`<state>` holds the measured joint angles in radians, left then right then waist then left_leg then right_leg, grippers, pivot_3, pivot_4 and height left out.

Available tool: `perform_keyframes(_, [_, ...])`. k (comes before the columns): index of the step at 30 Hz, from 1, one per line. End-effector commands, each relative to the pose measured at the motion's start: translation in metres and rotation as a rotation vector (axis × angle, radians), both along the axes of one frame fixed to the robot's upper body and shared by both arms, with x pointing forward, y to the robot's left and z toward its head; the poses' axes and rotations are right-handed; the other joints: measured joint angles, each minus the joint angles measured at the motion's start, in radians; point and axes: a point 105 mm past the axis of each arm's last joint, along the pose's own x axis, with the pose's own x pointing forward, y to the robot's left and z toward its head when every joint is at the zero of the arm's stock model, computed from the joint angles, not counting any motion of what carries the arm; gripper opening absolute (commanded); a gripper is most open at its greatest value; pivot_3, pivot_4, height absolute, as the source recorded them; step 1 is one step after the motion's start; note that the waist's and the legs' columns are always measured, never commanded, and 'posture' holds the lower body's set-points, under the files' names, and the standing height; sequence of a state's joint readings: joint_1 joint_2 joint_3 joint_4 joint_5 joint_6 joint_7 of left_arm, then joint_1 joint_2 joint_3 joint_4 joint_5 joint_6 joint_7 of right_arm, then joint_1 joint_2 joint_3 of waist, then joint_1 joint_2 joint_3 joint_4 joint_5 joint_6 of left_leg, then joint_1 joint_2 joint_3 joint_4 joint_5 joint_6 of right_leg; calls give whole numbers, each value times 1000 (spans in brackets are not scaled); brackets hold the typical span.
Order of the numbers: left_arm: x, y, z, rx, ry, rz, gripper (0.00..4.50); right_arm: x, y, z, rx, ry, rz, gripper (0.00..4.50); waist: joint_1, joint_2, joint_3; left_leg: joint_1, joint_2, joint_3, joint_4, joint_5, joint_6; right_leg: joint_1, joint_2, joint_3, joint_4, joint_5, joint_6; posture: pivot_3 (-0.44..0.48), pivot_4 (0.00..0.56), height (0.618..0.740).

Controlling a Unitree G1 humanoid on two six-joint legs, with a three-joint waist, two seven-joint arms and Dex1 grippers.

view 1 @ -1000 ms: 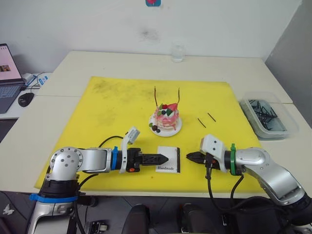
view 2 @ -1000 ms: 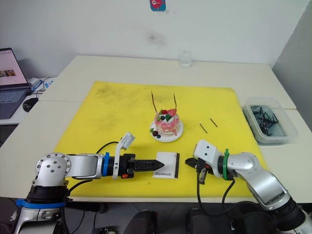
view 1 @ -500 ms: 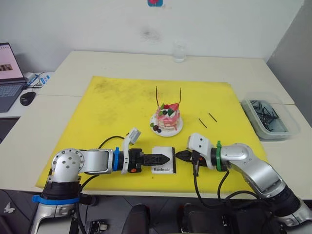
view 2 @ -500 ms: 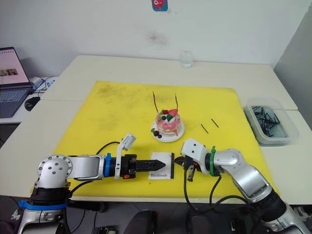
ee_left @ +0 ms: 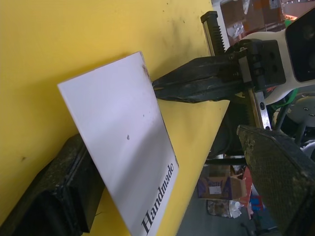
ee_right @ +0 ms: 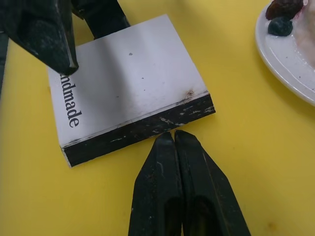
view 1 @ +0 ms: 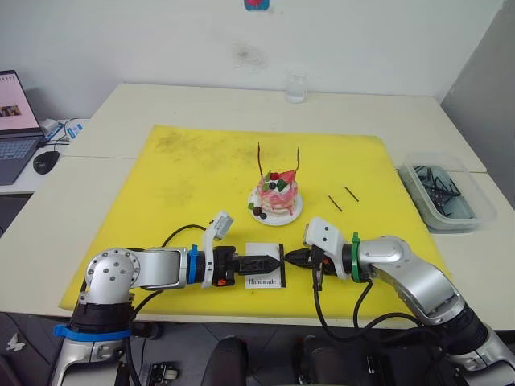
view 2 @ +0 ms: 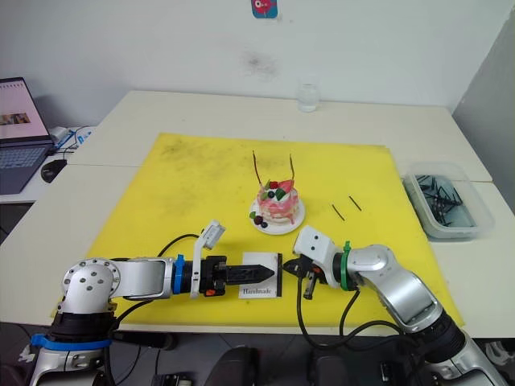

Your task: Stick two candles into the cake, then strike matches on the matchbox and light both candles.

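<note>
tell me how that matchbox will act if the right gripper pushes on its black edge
The matchbox looks flat and light, so it would probably slide on the smooth yellow mat rather than tip. The left gripper straddles its far side, which likely braces it. The right gripper, shut, meets the strip off-centre, so it might twist.

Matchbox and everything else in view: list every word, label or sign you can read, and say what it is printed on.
"Handmade": black script on the white face of the matchbox; the right wrist view shows it cut to "ndmade" by the left tool.
Laptop screen: content too small to read.
Red and blue sticker on the wall: no legible text.
Nothing else readable.
</note>
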<state>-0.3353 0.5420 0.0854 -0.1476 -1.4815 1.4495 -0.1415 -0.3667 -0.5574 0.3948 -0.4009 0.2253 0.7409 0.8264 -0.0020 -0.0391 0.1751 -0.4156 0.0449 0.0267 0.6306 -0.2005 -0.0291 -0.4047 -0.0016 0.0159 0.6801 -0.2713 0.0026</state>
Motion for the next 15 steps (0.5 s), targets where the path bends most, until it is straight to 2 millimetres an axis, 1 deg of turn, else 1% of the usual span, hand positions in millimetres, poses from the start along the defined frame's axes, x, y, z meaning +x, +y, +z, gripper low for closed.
perform_keyframes(1, [-8, -6, -8, 15, 21, -33, 4107, -2, 6, 18, 35, -46, 23, 0, 0, 0, 0, 0, 0, 0, 0, 0, 0, 0, 0, 0, 0, 0, 0, 0, 150, 740])
perform_keyframes(2, [-8, -6, -9, 20, 19, -32, 3929, -2, 6, 18, 35, -46, 22, 0, 0, 0, 0, 0, 0, 0, 0, 0, 0, 0, 0, 0, 0, 0, 0, 0, 150, 740])
perform_keyframes(3, [-8, -6, -10, 28, 16, -29, 3525, -2, 6, 20, 37, -45, 21, 0, 0, 0, 0, 0, 0, 0, 0, 0, 0, 0, 0, 0, 0, 0, 0, 0, 150, 740])
perform_keyframes(5, [-8, -5, -12, 39, 13, -20, 3035, -2, 6, 21, 40, -44, 20, 0, 0, 0, 0, 0, 0, 0, 0, 0, 0, 0, 0, 0, -1, 0, 0, 0, 150, 740])
perform_keyframes(10, [-6, -4, -13, 45, -3, 1, 1425, -3, 6, 24, 45, -39, 8, 0, 0, 0, 0, -1, 0, 0, -1, 0, 0, 0, 0, 0, -1, 0, 0, 0, 150, 740])
perform_keyframes(14, [-2, 5, 2, 22, -47, 16, 235, 0, 1, 30, 66, -48, -32, 0, -1, 0, 0, -1, 0, 0, -1, 0, 0, -1, 0, 0, -1, 0, -1, 0, 150, 740])
perform_keyframes(15, [-1, 6, 8, 8, -60, 9, 47, 1, -1, 32, 72, -49, -42, 0, -1, 0, 0, -1, 1, 0, -1, 0, 0, -1, 0, 0, -1, 0, -1, 0, 150, 740])
